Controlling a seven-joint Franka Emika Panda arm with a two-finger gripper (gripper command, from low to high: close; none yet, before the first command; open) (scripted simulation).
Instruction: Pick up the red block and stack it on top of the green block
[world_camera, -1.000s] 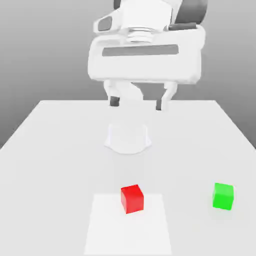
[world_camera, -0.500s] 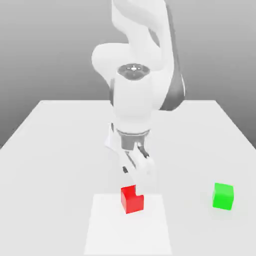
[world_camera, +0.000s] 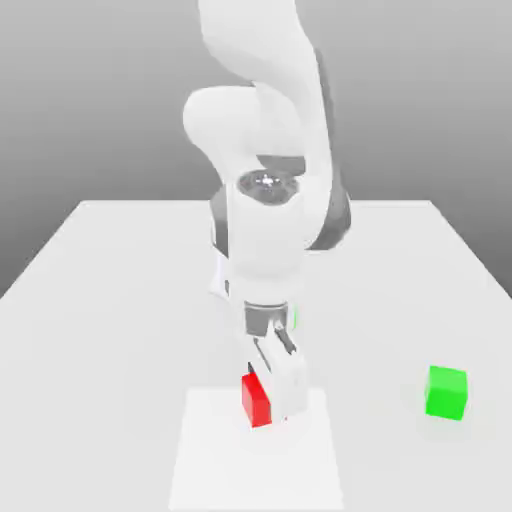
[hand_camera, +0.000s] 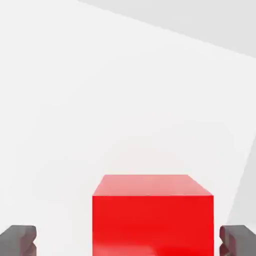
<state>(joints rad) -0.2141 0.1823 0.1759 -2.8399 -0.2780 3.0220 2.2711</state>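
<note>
Currently the gripper (hand_camera: 128, 241) stands with its jaws apart, one dark fingertip (hand_camera: 18, 239) on each side of the red block (hand_camera: 153, 215) with a gap between pad and block on both sides, so the block is not clamped. On the white table (world_camera: 100, 300), the red block (world_camera: 255, 399) rests on a brighter square patch (world_camera: 210, 460), partly hidden behind the lowered hand. From the red block, the green block (world_camera: 446, 391) sits well apart at three o'clock in the exterior view.

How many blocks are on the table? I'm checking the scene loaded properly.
2. The red block sits near the table's front, at the gripper, partly covered by it. The green block sits apart, toward the exterior view's right.
</note>
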